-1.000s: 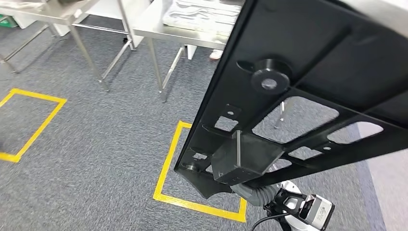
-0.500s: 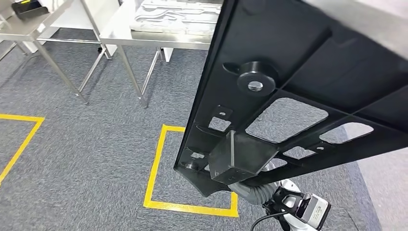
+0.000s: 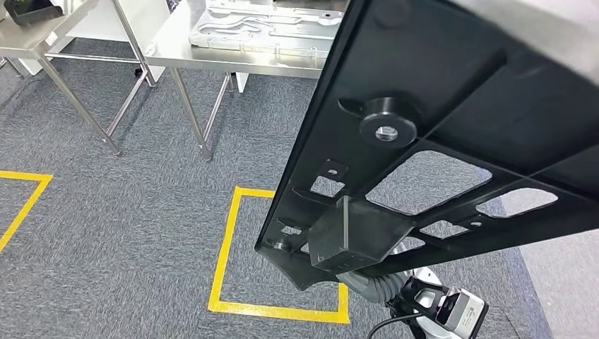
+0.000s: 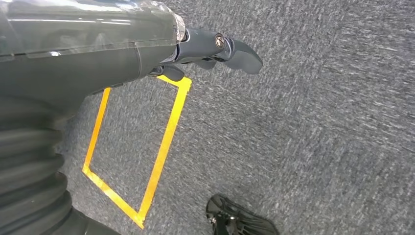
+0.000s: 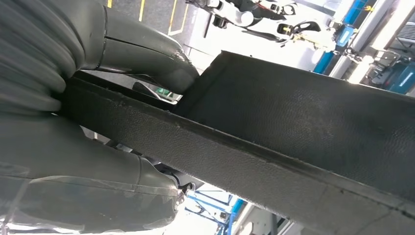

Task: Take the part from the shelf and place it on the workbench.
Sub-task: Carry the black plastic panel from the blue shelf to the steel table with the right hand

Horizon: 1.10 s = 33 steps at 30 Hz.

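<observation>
The part (image 3: 452, 106) is a large black flat frame with cut-outs, a round boss and a boxy block on its underside. It hangs tilted in the air over the right half of the head view. My right hand (image 5: 58, 147) grips its edge (image 5: 303, 132), thumb on one face and fingers on the other; in the head view the hand's ribbed grey cover (image 3: 367, 286) pokes out under the part. The steel workbench (image 3: 184, 53) stands ahead at the upper left. My left hand (image 4: 215, 46) hangs over the carpet, fingers stretched out, holding nothing.
A pale metal plate (image 3: 268, 28) lies on the workbench. A second steel table (image 3: 42, 42) with a dark tray (image 3: 28, 10) stands further left. Yellow tape squares (image 3: 226, 240) mark the grey carpet; table legs (image 3: 191, 113) reach down beside them.
The camera has moved: tables and tape squares have slid left and the workbench top has come further into view. The part stays in my right hand, shifted slightly.
</observation>
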Available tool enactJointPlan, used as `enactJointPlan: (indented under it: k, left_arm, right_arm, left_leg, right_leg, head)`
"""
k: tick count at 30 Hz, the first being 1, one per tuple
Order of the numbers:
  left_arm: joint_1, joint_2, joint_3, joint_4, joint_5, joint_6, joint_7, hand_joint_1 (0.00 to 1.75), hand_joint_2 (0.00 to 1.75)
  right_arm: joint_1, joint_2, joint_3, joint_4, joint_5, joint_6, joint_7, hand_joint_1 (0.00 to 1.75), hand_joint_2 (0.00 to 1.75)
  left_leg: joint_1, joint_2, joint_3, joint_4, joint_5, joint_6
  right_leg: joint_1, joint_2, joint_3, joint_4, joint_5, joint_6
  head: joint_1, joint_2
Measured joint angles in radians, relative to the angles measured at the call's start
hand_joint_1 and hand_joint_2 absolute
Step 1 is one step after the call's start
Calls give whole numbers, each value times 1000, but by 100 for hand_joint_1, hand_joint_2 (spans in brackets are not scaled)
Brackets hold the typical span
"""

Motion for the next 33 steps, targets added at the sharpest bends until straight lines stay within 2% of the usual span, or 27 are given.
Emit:
enactJointPlan:
  k: [1,2,3,4,5,7,9,10,11,13,14,15,16,18,20,22,24,25,26,28,29,30,31,33]
  left_arm:
    - [0,0,0,0,-2,0,0,0,175]
    - [1,0,0,0,-4,0,0,0,175]
    - [0,0,0,0,-5,-1,0,0,175]
    - [-1,0,1,0,-6,-2,-1,0,175]
    - [-1,0,1,0,-6,-2,-1,0,175]
    - [-2,0,1,-1,-7,-5,-3,0,175]
    - [-4,0,2,-1,-10,-6,-6,0,175]
    - [-6,0,4,-1,-11,-7,-7,0,175]
    - [-7,0,5,-1,-13,-7,-8,0,175]
    - [-5,1,9,-1,-14,-6,-9,0,175]
    - [-4,1,10,-1,-15,-6,-9,0,175]
    - [-2,1,12,-1,-15,-6,-9,0,175]
    - [-1,2,15,-1,-15,-6,-9,0,175]
    - [1,3,20,-1,-15,-6,-10,0,175]
    - [2,4,23,-1,-15,-7,-11,0,175]
    - [1,5,24,-2,-17,-8,-11,0,175]
    - [0,5,24,-2,-19,-9,-12,0,175]
    - [-1,4,25,-2,-21,-10,-13,0,175]
    - [-2,4,24,-2,-23,-11,-13,0,175]
    - [-3,4,25,-2,-26,-14,-14,0,175]
    - [-2,4,25,-2,-28,-15,-15,0,175]
    - [-1,4,25,-2,-29,-16,-16,0,175]
    - [-1,4,25,-2,-30,-16,-17,0,175]
    - [0,4,25,-2,-33,-18,-18,0,175]
  right_arm:
    - [1,0,0,0,0,0,-1,169,175]
    - [1,0,0,0,0,-1,-2,169,175]
    - [1,-1,0,0,1,-1,-4,169,175]
    - [1,-2,-1,1,1,-1,-5,169,175]
    - [3,-2,-1,1,1,-2,-7,169,175]
    - [6,-3,-2,0,1,-4,-9,169,175]
    - [9,-4,-3,-2,1,-4,-11,169,175]
    - [9,-4,-3,-3,1,-4,-12,169,175]
    - [9,-5,-3,-4,0,-4,-13,169,175]
    - [11,-6,-3,-4,0,-4,-14,169,175]
    - [12,-6,-3,-5,0,-4,-14,169,175]
    - [13,-6,-3,-5,0,-4,-14,169,175]
    - [14,-6,-3,-5,0,-4,-14,169,175]
    - [14,-7,-3,-5,0,-4,-14,169,175]
    - [16,-7,-3,-6,1,-5,-15,169,175]
    - [18,-8,-3,-7,1,-6,-16,169,175]
    - [19,-8,-4,-13,2,-7,-18,169,175]
    - [19,-8,-4,-16,3,-7,-19,169,175]
    - [19,-8,-5,-18,3,-8,-21,169,175]
    - [23,-8,-7,-19,5,-8,-23,169,175]
    - [26,-8,-9,-19,6,-8,-24,169,175]
    - [29,-9,-11,-19,6,-8,-24,169,175]
    - [31,-9,-14,-19,7,-8,-25,169,175]
    - [33,-9,-18,-20,7,-9,-27,169,175]
  left_leg:
    - [0,0,10,0,-8,-2]
    - [0,0,22,0,-16,-4]
    - [-1,0,32,0,-25,-8]
    - [-1,0,39,-1,-32,-13]
    - [-2,1,43,-3,-39,-19]
    - [-4,2,54,2,-44,-32]
    - [-2,2,51,43,-46,-40]
    - [0,1,28,88,-54,-44]
    - [1,0,-8,148,-70,-48]
    - [2,0,-95,266,-124,-56]
    - [2,0,-128,294,-144,-58]
    - [2,0,-148,293,-144,-59]
    - [2,0,-151,259,-117,-58]
    - [0,0,-134,137,-9,-50]
    - [-4,-1,-121,57,56,-38]
    - [-8,-1,-117,47,59,-26]
    - [-3,-2,-105,36,65,-14]
    - [0,-3,-98,29,64,-9]
    - [2,-3,-91,24,62,-4]
    - [2,-3,-82,22,52,1]
    - [2,-3,-77,22,46,1]
    - [1,-3,-69,22,39,1]
    - [2,-4,-60,22,32,-1]
    - [2,-5,-38,21,15,-6]
  right_leg:
    - [0,-1,13,-47,40,-2]
    - [0,-2,38,-117,87,-6]
    - [3,-4,62,-179,114,-10]
    - [7,-6,80,-224,124,-17]
    - [10,-8,88,-247,125,-25]
    - [12,-7,99,-254,111,-40]
    - [8,-5,122,-262,108,-53]
    - [6,-5,134,-265,103,-58]
    - [6,-6,143,-267,97,-62]
    - [6,-3,157,-268,83,-66]
    - [6,0,166,-268,75,-66]
    - [6,2,177,-268,67,-65]
    - [6,4,189,-268,58,-64]
    - [7,5,215,-266,40,-59]
    - [9,7,226,-264,25,-50]
    - [11,9,228,-267,15,-38]
    - [11,7,232,-261,3,-26]
    - [11,6,222,-236,-11,-21]
    - [9,5,197,-189,-32,-16]
    - [4,3,112,-57,-76,-8]
    - [2,2,72,-6,-81,-5]
    - [0,1,49,9,-65,-3]
    - [-1,0,46,-13,-29,-3]
    - [-3,-2,86,-138,64,-6]
  head:
    - [0,0]
    - [0,0]
    - [0,0]
    - [0,0]
    - [0,0]
    - [0,0]
    - [0,0]
    - [0,0]
    - [0,0]
    - [0,0]
    - [0,0]
    - [0,0]
    - [0,0]
    - [0,0]
    - [0,0]
    - [0,0]
    - [0,0]
    - [0,0]
    - [0,0]
    - [0,0]
    - [0,0]
    - [0,0]
    - [0,0]
    - [0,0]
